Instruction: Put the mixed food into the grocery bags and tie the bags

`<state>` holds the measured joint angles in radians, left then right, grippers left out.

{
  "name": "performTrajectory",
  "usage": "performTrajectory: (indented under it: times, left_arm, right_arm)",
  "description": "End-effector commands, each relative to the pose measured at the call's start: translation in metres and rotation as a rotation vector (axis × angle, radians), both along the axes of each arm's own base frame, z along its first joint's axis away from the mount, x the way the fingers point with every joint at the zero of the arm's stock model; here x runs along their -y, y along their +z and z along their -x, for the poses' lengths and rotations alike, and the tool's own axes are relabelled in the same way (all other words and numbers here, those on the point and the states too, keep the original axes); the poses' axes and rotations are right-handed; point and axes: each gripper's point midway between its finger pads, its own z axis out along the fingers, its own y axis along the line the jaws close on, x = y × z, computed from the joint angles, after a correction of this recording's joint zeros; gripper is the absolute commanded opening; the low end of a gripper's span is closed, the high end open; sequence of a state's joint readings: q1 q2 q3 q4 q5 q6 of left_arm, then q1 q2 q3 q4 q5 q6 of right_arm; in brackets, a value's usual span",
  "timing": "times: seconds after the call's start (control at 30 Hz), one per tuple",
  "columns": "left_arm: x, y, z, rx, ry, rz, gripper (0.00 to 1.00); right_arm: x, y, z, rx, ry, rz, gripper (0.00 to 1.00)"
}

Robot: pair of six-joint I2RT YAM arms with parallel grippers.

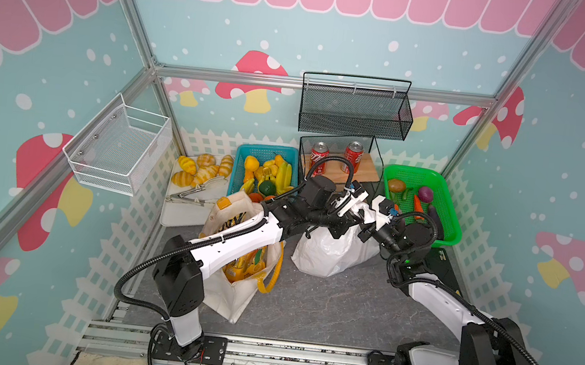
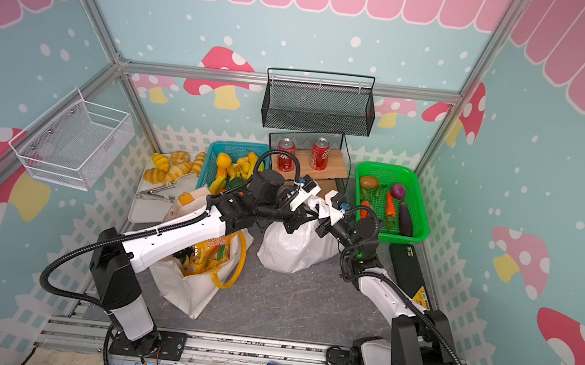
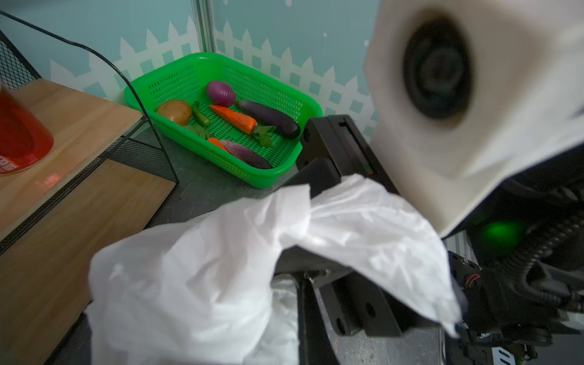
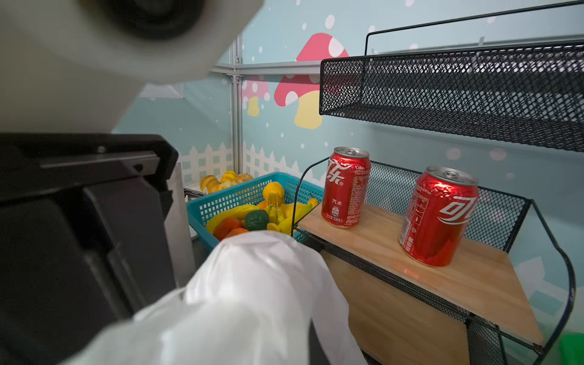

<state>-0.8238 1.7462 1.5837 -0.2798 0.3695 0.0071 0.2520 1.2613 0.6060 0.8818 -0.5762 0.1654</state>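
Your left gripper (image 1: 350,215) and right gripper (image 1: 367,220) were both clenched on the white bag's (image 1: 328,251) bunched top, mid-desk (image 1: 325,307). It was a tight spot: rack (image 1: 369,171) just behind, green basket (image 1: 414,170) beside the right arm, tote (image 1: 229,296) under the left arm. The desk in front was open. Plastic hid the fingertips and the bag's contents.

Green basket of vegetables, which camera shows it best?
The left wrist view: the green basket is close and sharp, its contents distinct. Both top views show it small at the back right, the right arm overlapping its near edge. The right wrist view catches only a green sliver at its edge.
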Motion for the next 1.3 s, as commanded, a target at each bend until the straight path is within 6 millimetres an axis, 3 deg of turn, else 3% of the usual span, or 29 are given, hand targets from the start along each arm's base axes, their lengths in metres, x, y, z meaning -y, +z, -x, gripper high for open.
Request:
performTrajectory:
  times: [0.0,0.13,0.3,0.5,0.7,0.83,0.93,1.13,1.27]
  left_arm:
    - [0.006,0.032,0.009,0.025,0.028,0.105,0.00]
    - [0.008,0.011,0.006,0.006,0.044,0.091,0.04]
    - [0.008,-0.014,0.003,-0.024,0.039,0.068,0.24]
    - [-0.005,-0.011,0.009,-0.034,0.012,0.090,0.46]
    - [-0.035,-0.010,0.012,-0.024,0.042,0.087,0.62]
    - [-0.064,-0.019,0.006,-0.032,0.101,0.071,0.62]
    - [-0.075,-0.026,0.005,-0.036,0.117,0.060,0.60]
    - [-0.059,-0.035,0.011,-0.084,0.059,0.063,0.32]
    - [-0.041,-0.031,0.020,-0.067,0.023,0.095,0.25]
  right_arm:
    - [-0.002,0.017,0.021,0.041,0.116,-0.034,0.00]
    - [0.002,0.006,0.030,0.031,0.191,-0.040,0.00]
    - [0.000,-0.005,0.039,0.042,0.250,-0.058,0.00]
    - [-0.001,-0.009,0.039,0.052,0.264,-0.078,0.00]
    - [0.002,-0.007,0.037,0.070,0.242,-0.075,0.00]
    - [0.002,-0.003,0.038,0.070,0.245,-0.089,0.00]
    - [0.002,0.000,0.040,0.065,0.253,-0.115,0.00]
    - [-0.003,0.012,0.043,0.071,0.260,-0.168,0.00]
    - [-0.005,0.018,0.040,0.059,0.251,-0.204,0.00]
